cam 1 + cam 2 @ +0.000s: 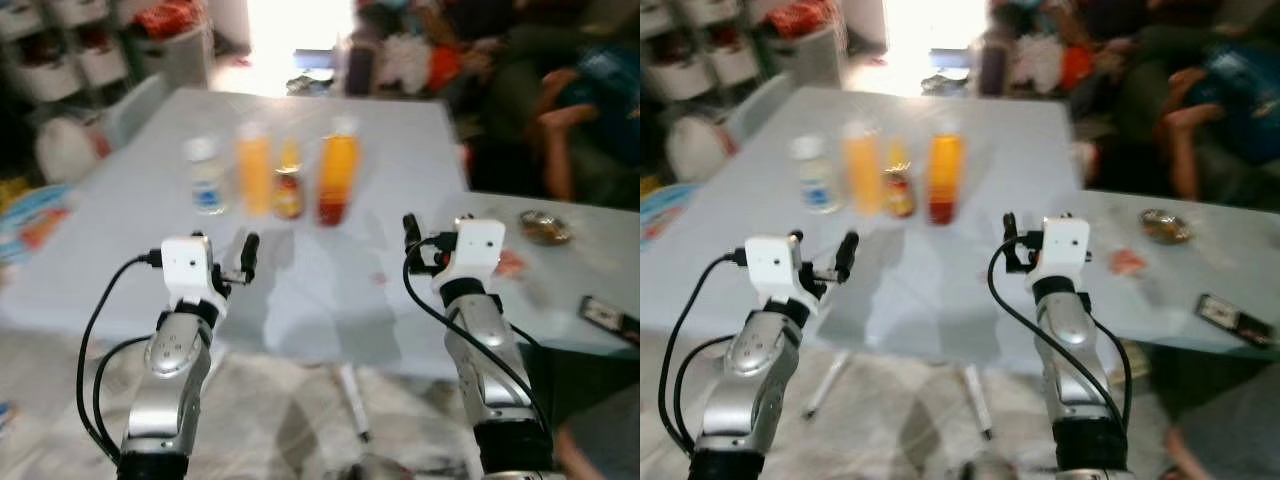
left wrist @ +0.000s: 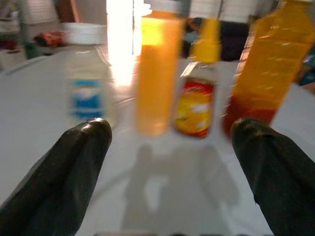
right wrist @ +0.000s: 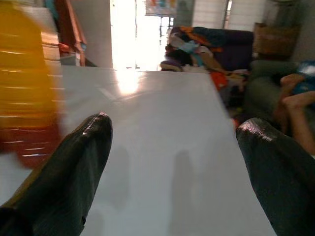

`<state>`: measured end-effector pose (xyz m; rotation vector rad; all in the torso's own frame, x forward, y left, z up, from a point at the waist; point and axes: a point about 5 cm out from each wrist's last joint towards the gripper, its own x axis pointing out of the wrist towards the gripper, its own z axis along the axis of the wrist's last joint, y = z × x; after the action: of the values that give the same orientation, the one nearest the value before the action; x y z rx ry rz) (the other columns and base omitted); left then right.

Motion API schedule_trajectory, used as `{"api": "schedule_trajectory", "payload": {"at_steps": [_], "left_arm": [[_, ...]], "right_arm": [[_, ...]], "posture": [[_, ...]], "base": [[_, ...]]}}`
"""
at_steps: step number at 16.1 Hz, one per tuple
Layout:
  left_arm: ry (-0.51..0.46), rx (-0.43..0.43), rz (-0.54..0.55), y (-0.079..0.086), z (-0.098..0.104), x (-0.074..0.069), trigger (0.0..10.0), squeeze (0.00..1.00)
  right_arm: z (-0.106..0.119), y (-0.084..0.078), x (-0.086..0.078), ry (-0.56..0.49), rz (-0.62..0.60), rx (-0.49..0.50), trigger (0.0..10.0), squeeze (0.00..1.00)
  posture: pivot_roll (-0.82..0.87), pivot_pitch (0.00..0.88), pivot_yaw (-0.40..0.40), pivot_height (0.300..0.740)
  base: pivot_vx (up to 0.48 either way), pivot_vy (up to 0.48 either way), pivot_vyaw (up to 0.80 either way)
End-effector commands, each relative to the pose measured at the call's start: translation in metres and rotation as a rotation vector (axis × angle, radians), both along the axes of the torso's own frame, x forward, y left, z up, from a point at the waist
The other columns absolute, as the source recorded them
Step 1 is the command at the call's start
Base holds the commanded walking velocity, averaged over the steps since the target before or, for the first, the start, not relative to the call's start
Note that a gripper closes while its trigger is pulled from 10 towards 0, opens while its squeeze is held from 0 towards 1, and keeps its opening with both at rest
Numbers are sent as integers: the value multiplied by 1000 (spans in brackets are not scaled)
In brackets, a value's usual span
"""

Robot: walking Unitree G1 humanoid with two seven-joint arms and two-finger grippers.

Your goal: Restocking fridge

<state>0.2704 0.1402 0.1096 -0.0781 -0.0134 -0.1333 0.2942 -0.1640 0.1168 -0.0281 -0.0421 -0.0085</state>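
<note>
Early in the restock, by the look of it: nothing lifted yet. Four items standing in a row on the pale table [image 1: 330,300], toward its far half: a small clear bottle with a blue label [image 1: 206,176] at the left end of the row, just beside it a tall orange juice bottle [image 1: 254,170], then a short sauce jar with a yellow cap [image 1: 288,184], then a larger orange bottle with a red base [image 1: 338,176] at the right end. All upright, close together, none touching a finger.

Left gripper [image 1: 232,262] raised over the near edge of the table, short of the row, fingers spread wide and empty; seen along the wrist, roughly lined up on the juice bottle and the sauce jar. Right gripper [image 1: 425,240] also over the table's near part, right of the row, likewise spread apart and holding nothing, with only the big orange bottle at the edge of its wrist view.

No fridge visible from here. Left to do, probably: reach in, grasp, carry, shelve, for every item. Pictures blurred, so labels unreadable.
</note>
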Motion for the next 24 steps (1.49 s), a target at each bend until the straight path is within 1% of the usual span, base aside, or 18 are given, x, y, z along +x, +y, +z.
{"api": "schedule_trajectory", "payload": {"at_steps": [1, 4, 6, 8, 11, 15, 17, 18, 21, 24], "left_arm": [[-25, -1, -6, -2, 5, 1, 10000, 0], [-23, 7, 6, -1, 5, 1, 10000, 0], [-29, 18, 18, 2, 6, 2, 10000, 0], [-33, 26, 33, 7, 8, 2, 10000, 0], [-33, 40, 26, 9, 11, 0, 10000, 0], [-43, 88, 12, 13, 15, -8, 10000, 0], [-42, 85, 21, 14, 15, -8, 10000, 0], [-40, 83, 23, 13, 15, -8, 10000, 0], [-29, 88, -6, 8, 13, -13, 10000, 0], [-26, 101, 2, 12, 14, -12, 10000, 0]], "right_arm": [[6, -1, 2, -26, 5, -8, 10000, 0], [8, 1, 2, -39, 25, -38, 10000, 0], [11, 3, 4, -53, 38, -57, 10000, 0], [11, 3, 4, -52, 37, -49, 10000, 0], [15, 5, 6, -67, 40, -48, 10000, 0], [22, 5, 12, -94, 14, -42, 10000, 0], [31, 8, 13, -135, 23, -103, 10000, 0], [36, 6, 14, -160, 10, -152, 10000, 0], [44, 7, 18, -183, 10, -152, 10000, 0], [46, 13, 16, -209, 22, -185, 10000, 0]], "posture": [[0, 0, -29, 740], [-2, 0, -25, 740], [-1, 0, -24, 740], [4, 0, -26, 740], [15, 0, -26, 740], [29, 0, -31, 740], [25, 0, -29, 740], [26, 0, -24, 740], [25, 0, -13, 740], [28, 3, -6, 740]], "base": [[0, 0, 0], [0, 0, 0], [0, 0, 800], [0, 0, 800], [0, 0, 748], [0, 0, 0], [0, 0, 0], [0, 0, 0], [0, 0, 0], [0, 0, 0]]}}
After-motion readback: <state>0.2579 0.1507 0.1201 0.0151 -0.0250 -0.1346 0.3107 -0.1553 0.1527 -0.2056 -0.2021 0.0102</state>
